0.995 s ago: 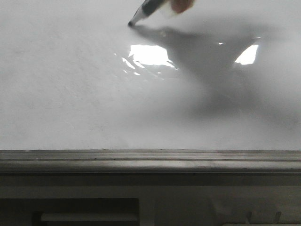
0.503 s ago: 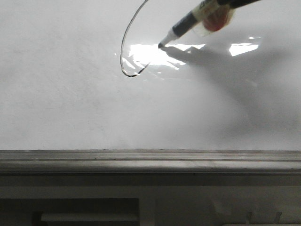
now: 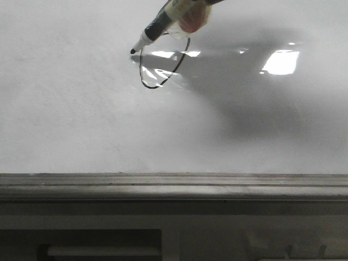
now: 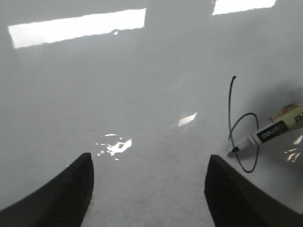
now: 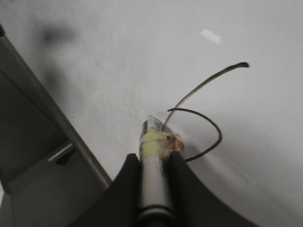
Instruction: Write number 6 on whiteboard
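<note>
The number 6 (image 3: 159, 69) lies on the far middle part of the whiteboard (image 3: 81, 119), its loop nearest the viewer and its tail running away behind. The marker pen (image 3: 163, 24) slants down from the right — its tip at the loop's left side — held between the right pincer (image 5: 154, 177) fingers. The edge rail (image 3: 174, 182) runs along the board's near side.

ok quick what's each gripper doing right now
Left gripper: open, holding nothing, above the whiteboard.
Right gripper: fingers closed on the marker, its tip at the number 6.
</note>
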You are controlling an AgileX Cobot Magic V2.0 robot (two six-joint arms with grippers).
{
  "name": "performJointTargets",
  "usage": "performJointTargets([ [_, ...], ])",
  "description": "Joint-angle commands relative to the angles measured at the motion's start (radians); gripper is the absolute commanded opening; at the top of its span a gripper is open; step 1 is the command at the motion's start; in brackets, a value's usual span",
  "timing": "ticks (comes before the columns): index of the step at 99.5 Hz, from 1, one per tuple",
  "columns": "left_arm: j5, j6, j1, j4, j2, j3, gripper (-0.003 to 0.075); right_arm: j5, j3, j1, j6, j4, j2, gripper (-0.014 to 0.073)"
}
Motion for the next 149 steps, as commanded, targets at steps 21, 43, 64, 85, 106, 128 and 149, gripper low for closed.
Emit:
performJointTargets([
  [21,0.254,0.217,0.002,-0.234,0.048,-0.03,0.0421,0.148,-0.062,0.005,-0.01,0.016,-0.073,-0.005],
  [43,0.327,0.28,-0.076,-0.26,0.161,-0.082,0.0419,0.216,-0.112,0.005,-0.01,0.044,-0.031,-0.005],
  [64,0.228,0.311,-0.272,-0.197,0.271,-0.136,0.0419,0.279,-0.167,0.005,-0.01,0.054,0.028,-0.005],
  [85,0.09,0.311,-0.421,-0.116,0.331,-0.15,0.0368,0.299,-0.184,0.007,-0.01,0.054,0.039,-0.005],
  [106,0.043,0.311,-0.457,-0.072,0.37,-0.15,0.0225,0.339,-0.184,0.007,-0.01,0.059,0.039,-0.005],
  [128,0.043,0.311,-0.457,-0.078,0.383,-0.15,0.0197,0.362,-0.184,0.007,-0.01,0.061,0.04,-0.005],
  [149,0.043,0.313,-0.457,-0.078,0.383,-0.15,-0.002,0.36,-0.184,0.007,-0.01,0.064,0.043,-0.0025],
])
